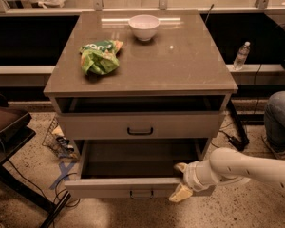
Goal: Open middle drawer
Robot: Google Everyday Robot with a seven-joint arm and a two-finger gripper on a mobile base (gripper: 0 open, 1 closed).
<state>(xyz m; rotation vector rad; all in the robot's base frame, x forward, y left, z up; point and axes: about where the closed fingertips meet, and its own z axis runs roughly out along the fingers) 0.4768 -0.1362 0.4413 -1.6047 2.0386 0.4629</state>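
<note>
Your end effector (pixel 180 180) is released, fingers (pixel 179 194) spread, low before the right front corner of the counter (pixel 180 65), at the right end of the middle drawer (pixel 109 188). That drawer stands pulled out beneath the counter. The white arm (pixel 247 167) runs off right of the counter. On it you see a bowl (pixel 143 26) and a green bag (pixel 99 57).

The middle drawer (pixel 104 188) stands pulled out beneath the desk (pixel 180 65). The end effector (pixel 178 181), fingers spread, straddles the right end of the drawer's front panel.
</note>
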